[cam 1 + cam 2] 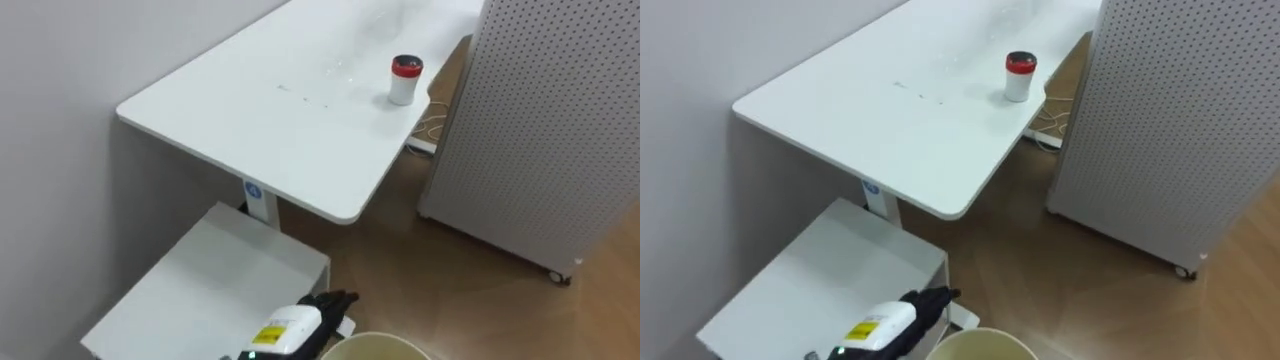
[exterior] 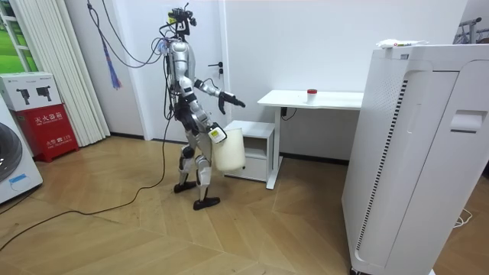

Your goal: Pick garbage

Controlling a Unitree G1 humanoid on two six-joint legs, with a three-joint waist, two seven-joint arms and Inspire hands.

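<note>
A round cream plastic bin (image 1: 372, 346) is seen just beside the left robot hand (image 1: 312, 316); its fingers are open, not curled.

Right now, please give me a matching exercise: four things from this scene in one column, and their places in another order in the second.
Things:
1 can
2 bin
3 cabinet
4 panel

Places:
a tall, on the floor right of the desk
b on the desk
c at the robot's hip
d low, at the desk's near end

Pairs: 1-b; 2-c; 3-d; 4-a
</note>
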